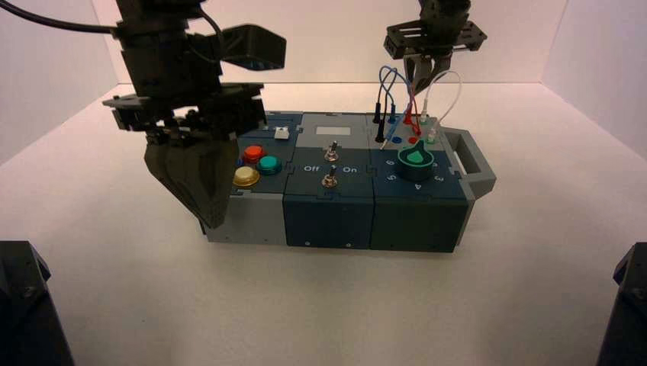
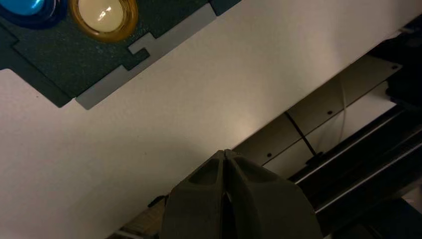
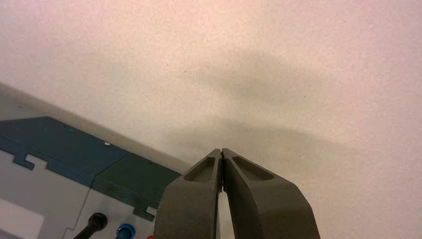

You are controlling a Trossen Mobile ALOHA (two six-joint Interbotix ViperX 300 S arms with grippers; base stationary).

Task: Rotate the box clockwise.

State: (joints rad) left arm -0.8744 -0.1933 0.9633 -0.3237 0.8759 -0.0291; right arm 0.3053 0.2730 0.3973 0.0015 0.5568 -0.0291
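Here we are, lining up for the turn, and nothing on the box (image 1: 328, 221) is gripped! On the left, my left jaws (image 1: 210, 223), pressed together and empty, hang at the near left corner, close by the yellow button (image 1: 246, 176). In the middle sits the box, long side facing the near edge of the table (image 1: 320, 305), its row barely askew. Over to the right, my right jaws (image 1: 418, 90), also clenched on nothing, are beyond the far side, behind the looped wires (image 1: 389, 84). So I judge this the positioning step, the turn itself still to be made. Next call, clockwise from above: left jaws low against the near left end, pushing away; right jaws lowered behind the far right end, drawing nearer, well clear of those wires!
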